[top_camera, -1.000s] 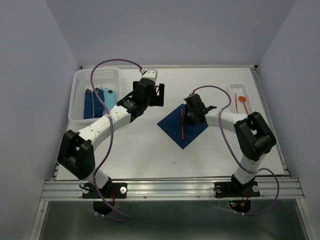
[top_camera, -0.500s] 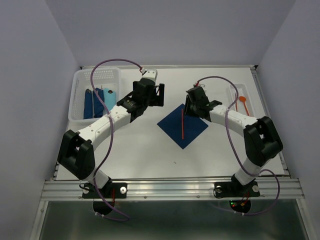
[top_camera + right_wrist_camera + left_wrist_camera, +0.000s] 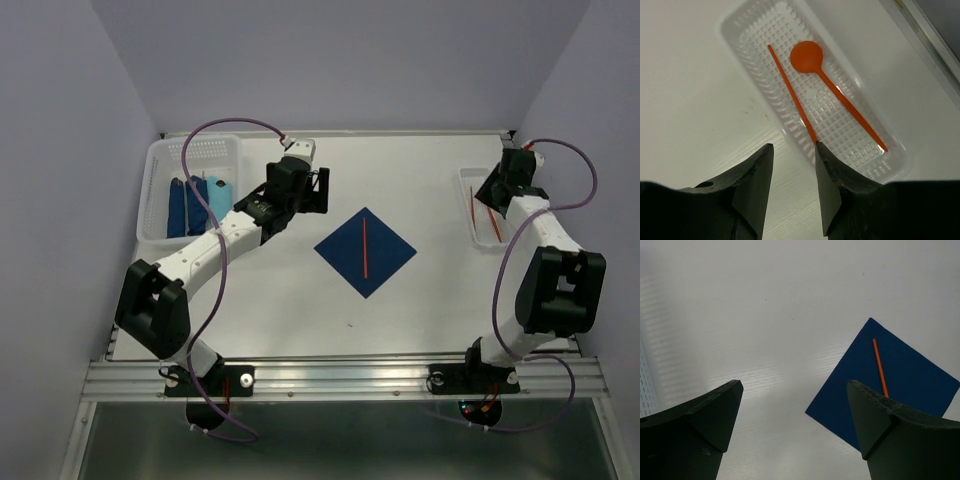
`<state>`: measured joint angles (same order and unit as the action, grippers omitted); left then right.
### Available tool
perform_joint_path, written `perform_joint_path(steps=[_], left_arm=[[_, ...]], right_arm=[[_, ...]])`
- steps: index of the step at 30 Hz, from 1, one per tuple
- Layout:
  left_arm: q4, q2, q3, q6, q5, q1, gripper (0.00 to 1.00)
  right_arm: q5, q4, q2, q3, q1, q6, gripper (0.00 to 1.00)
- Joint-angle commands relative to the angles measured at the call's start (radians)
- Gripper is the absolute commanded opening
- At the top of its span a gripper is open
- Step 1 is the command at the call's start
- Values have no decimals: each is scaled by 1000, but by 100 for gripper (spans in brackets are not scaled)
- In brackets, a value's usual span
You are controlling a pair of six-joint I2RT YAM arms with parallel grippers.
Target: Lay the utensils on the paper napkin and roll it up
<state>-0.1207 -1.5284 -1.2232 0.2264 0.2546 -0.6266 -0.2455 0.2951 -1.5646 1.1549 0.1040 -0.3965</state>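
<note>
Two sticks (image 3: 365, 247) (image 3: 790, 90), one spoon (image 3: 842, 99), one napkin (image 3: 343, 250)

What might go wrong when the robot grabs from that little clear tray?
The thin orange stick and spoon lie close together in the clear tray, so the right gripper might catch both or drag the tray. The other stick lies loose on the paper napkin; adding more could roll it off.

In the left wrist view, a finger (image 3: 890, 435) of the left claw (image 3: 794, 385) hides one corner of the paper napkin (image 3: 855, 390) and the lower end of the orange stick (image 3: 879, 365). In the right wrist view, the second stick (image 3: 790, 90) runs behind a finger (image 3: 837, 185) of the right claw (image 3: 794, 146) (which also hides one end of the tray (image 3: 755, 35)).
</note>
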Motion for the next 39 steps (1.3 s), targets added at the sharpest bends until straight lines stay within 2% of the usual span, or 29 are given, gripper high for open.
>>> perform_joint_path(steps=[1,7,14,25,29,32,39], left_arm=[[21,2,4,7,5,-2,99],[13,-9,-5,4,12,-2,99],[4,-24,-18,2,20,-2,99],[-11,-47,-42,10,20,-2,99],[-14,-47,-42,8,23,-1,99],[-14,-47,-39,8,23,-2,99],[-14,-38,-36,7,25,-2,99]], right_arm=[[106,18,-75,87,104,33,45],[169,32,-247,241,140,68,44],[238,55,-391,333,140,113,42],[285,65,-445,307,140,151,41],[266,73,-453,301,129,165,40],[160,91,-471,305,117,185,40],[124,104,-500,308,117,205,36]])
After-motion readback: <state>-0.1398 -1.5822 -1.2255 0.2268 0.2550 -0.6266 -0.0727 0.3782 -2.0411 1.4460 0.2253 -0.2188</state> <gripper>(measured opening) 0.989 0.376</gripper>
